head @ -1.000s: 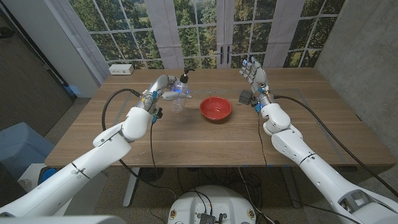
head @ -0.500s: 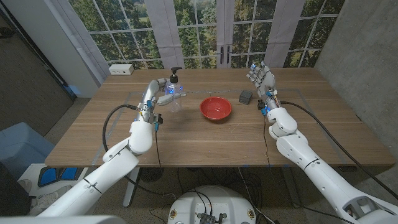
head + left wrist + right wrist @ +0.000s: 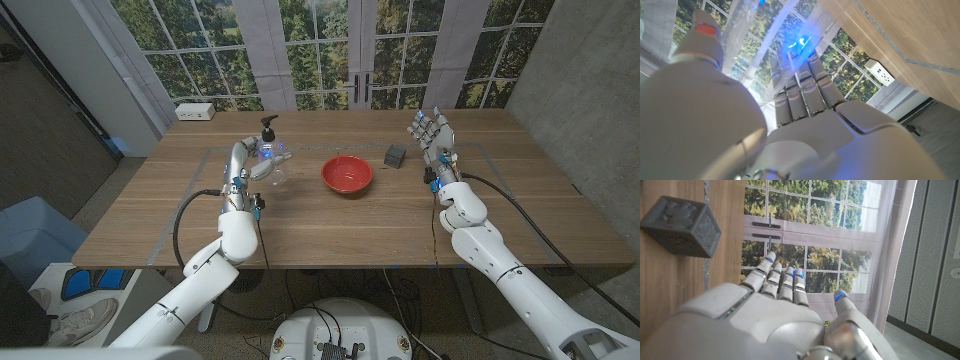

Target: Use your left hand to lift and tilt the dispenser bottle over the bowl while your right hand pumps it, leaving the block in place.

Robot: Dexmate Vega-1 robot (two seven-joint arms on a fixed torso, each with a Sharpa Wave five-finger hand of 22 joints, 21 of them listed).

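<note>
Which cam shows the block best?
Right wrist view: the block is close up, its embossed dark grey faces sharp, resting on the table beyond the right hand. The head view has it small, right of the bowl.

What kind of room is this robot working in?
Probably an office or lab room, not a kitchen: a plain wooden table stands before a hanging cloth backdrop printed with tall paned glass doors and trees, with a white power strip at the table's far edge.
</note>
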